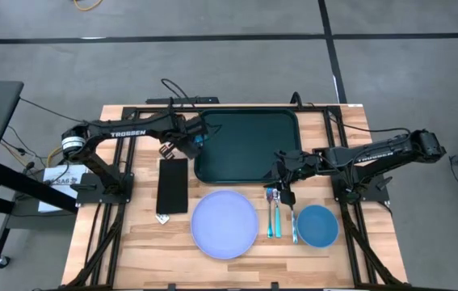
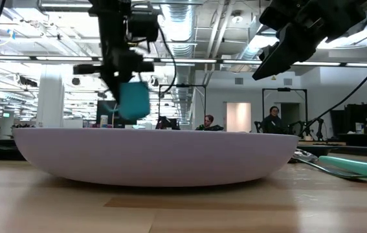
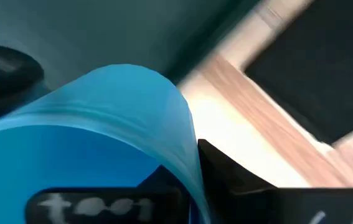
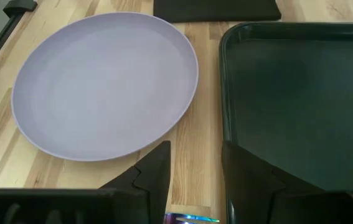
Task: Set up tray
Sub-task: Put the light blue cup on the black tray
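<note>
The dark green tray lies at the table's far middle. My left gripper hangs over the tray's left rim, shut on a blue cup, which fills the left wrist view. My right gripper hovers open over the table by the tray's near right corner; in its wrist view the fingers frame the wood between the lavender plate and the tray. The plate rests flat in front of the tray. My left gripper holds the blue cup by its curved wall, with one finger inside the cup and one outside. The fingers come from above, pointing down. The cup hangs below the gripper, lifted clear of the table and tray.
A narrow flat black rectangle lies left of the plate. A blue bowl stands at the near right, with teal-handled cutlery between it and the plate. People sit in the room beyond the table.
</note>
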Tool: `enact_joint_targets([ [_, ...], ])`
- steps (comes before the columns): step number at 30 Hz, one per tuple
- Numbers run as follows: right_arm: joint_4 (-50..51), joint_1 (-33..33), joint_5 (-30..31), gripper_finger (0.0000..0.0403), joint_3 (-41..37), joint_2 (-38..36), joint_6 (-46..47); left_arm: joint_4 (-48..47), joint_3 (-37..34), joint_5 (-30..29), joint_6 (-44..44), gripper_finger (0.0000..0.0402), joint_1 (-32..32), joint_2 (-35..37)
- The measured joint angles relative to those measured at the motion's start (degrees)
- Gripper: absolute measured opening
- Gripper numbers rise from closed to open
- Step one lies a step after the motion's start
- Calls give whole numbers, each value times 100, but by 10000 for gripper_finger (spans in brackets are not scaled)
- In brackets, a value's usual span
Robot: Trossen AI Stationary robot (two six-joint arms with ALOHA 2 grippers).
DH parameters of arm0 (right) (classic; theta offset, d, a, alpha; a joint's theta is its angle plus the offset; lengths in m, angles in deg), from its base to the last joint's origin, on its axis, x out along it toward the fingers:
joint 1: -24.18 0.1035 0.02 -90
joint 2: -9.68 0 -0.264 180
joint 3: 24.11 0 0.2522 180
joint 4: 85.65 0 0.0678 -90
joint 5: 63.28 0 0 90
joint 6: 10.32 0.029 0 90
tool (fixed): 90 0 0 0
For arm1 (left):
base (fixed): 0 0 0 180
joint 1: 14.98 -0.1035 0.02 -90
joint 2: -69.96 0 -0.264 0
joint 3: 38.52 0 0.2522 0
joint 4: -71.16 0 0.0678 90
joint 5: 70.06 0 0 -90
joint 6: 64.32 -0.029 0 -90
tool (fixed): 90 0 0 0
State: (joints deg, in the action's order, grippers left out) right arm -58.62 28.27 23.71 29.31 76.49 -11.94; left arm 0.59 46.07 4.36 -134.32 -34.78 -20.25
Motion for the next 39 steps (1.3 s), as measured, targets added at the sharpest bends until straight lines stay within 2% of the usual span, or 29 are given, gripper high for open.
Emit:
enact_joint_targets([
  [5, 0, 0, 0, 134, 0, 0, -36, 134, 491, 643, -472, 5, -270, -14],
  [12, 13, -1, 0, 134, 2, 0, -36, 93, 1047, 652, -1041, 4, -814, -476],
  [18, 44, -2, 0, 134, 2, 0, -36, -24, 1575, 935, -1514, 4, -1073, -1179],
  [30, 107, -2, 2, 134, 2, 0, -36, -548, 2595, 899, -2076, 3, -1319, -2466],
  [39, 136, -2, 3, 134, 2, 0, -36, -667, 2836, 873, -2208, 3, -1562, -2807],
])
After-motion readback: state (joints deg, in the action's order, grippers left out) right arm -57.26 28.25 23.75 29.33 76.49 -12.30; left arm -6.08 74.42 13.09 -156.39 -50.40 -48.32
